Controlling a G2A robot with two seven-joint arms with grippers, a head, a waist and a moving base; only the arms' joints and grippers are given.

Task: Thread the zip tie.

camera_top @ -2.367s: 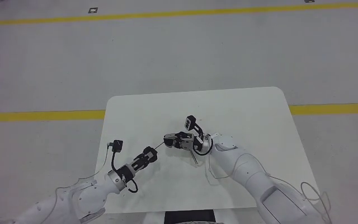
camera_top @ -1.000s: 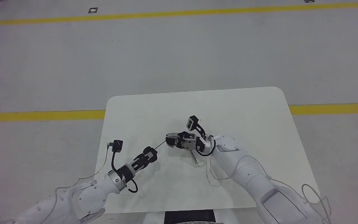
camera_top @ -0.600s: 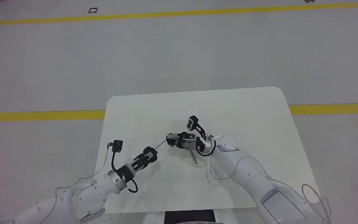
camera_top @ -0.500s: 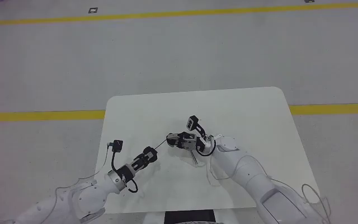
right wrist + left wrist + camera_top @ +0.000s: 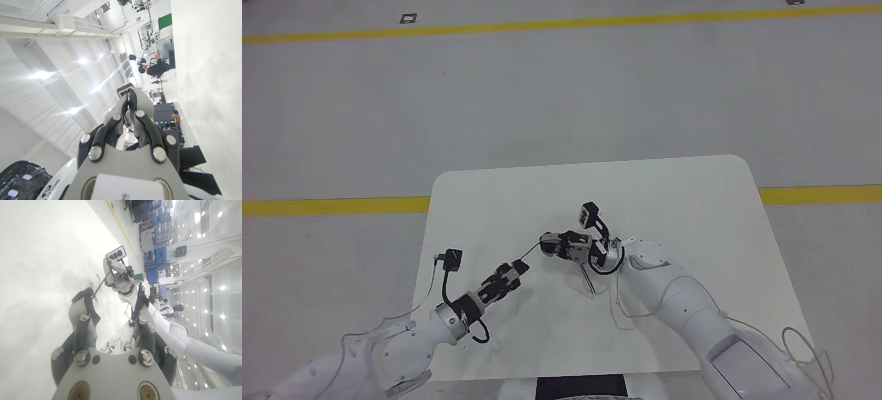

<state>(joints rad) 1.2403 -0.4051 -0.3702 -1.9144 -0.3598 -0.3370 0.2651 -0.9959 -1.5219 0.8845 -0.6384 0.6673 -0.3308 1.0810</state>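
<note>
Your left arm and right arm wear smooth, glossy white shells. The left gripper has black linkage fingers pinned by silver screws to a grey plate. The right gripper shows ribbed black pads. A thin black cable loops to a small black camera. Dark lettering marks the right shell.

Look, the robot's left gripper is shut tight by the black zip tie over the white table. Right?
Not quite. The left gripper is open, not shut tight: the left wrist view shows its fingers spread apart by the black zip tie over the white table.
</note>
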